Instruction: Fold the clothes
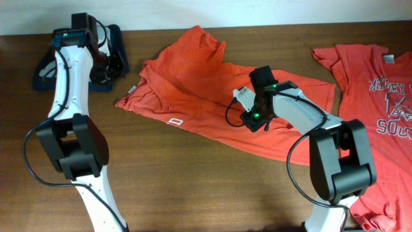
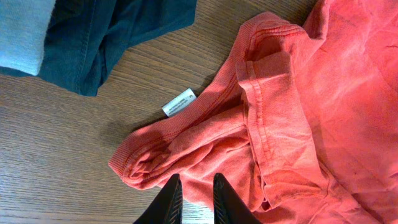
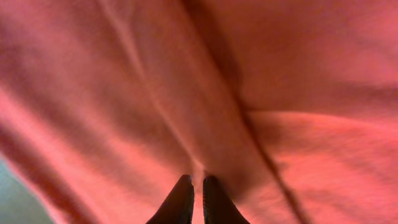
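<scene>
Right gripper [image 3: 194, 180]: we see the two dark fingers almost pressed together, with a raised ridge of orange-red cloth pinched between them. Creases run outward from that point, and cloth fills nearly all of the right wrist view.

1. Centre T-shirt [image 1: 193, 77]. It lies crumpled and unfolded on the wooden table [image 1: 193, 187], spread from the upper middle down to the right. From overhead, the right gripper sits on its lower middle area, and a small white mark [image 1: 175, 121] shows near its lower left hem.

2. Left gripper [image 2: 196, 179]. We see its fingers parted by a narrow gap with nothing held between them. They hang over the bunched left edge of the centre T-shirt, where a ribbed band curls over. A white label [image 2: 179, 102] lies on the bare wood just beside that edge.

3. Second T-shirt [image 1: 376, 96]. It lies at the far right of the table, apart from the centre one, front up, with white lettering [image 1: 393, 122] partly cut off by the frame edge.

4. Dark blue garment [image 1: 46, 72]. It lies heaped at the upper left corner, under the left arm's wrist, near the centre T-shirt but not touching it.
</scene>
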### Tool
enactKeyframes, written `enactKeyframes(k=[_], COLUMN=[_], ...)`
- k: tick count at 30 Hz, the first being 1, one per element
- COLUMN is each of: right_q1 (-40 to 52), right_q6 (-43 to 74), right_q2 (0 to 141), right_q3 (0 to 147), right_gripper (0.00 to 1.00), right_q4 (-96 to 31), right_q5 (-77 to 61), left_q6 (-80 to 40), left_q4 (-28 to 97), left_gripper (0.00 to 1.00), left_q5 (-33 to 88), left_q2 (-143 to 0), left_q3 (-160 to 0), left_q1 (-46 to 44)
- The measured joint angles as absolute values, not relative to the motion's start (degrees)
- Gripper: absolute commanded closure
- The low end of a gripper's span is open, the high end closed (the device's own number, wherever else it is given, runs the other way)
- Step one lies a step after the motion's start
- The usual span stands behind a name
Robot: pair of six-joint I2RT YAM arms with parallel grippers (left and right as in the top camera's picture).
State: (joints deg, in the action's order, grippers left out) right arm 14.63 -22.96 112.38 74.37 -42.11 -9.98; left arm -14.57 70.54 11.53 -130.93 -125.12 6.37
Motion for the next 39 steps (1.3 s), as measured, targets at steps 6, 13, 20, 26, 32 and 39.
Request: enactKeyframes(k=[6, 13, 20, 26, 32, 39], right_q1=[12.05, 8.54, 8.4, 8.4, 8.4, 8.38], right_q6=[-22.92, -22.46, -23.05, -24.67, -26.02, -26.83], right_q2=[112.4, 112.4, 112.4, 112.4, 112.99, 116.01], right_q3=[74.37, 74.37, 74.76, 74.89, 74.89, 74.98], right_gripper=[0.88, 0.89, 0.89, 0.89, 0.89, 0.89], right_q4=[-40.45, -40.42, -44.38, -47.83, -47.81, -47.53], right_q5=[-8.84, -11.18, -19.59, -21.34, -21.34, -21.3], left_q6=[-14.57, -14.57, -14.41, -14.41, -14.41, -14.41], left_q4=[70.54, 70.52, 70.59, 70.59, 70.59, 70.61], left_gripper=[0.82, 0.75, 0.71, 0.71, 0.71, 0.71], left_q5=[11.42, 10.9, 9.5, 9.15, 9.08, 8.97], left_q2=[-130.93, -130.93, -130.93, -130.93, -130.93, -130.93], left_q3=[-125.12, -125.12, -125.12, -125.12, -125.12, -125.12], left_q1=[6.33, 6.31, 6.33, 6.31, 6.33, 6.31])
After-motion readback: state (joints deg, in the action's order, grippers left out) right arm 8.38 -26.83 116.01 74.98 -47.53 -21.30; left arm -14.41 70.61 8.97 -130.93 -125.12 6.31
